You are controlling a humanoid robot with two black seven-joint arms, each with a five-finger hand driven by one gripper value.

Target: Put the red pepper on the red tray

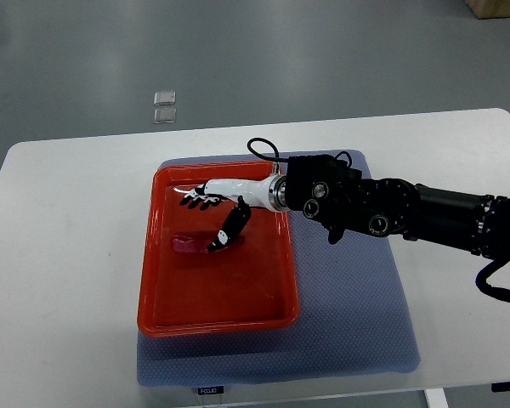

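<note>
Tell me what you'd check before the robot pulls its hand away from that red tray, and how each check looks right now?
1. Red pepper inside the red tray: ok, it lies on the tray floor, left of centre.
2. Right hand has let go: ok, fingers look spread, thumb tip close beside the pepper.
3. Thumb touching the pepper: cannot tell.
4. Tray sits fully on the blue mat: ok, its left edge lines up with the mat's left edge.
5. Cable at the wrist free of the tray rim: ok.
6. Left arm out of the way: ok, not in view.
</note>
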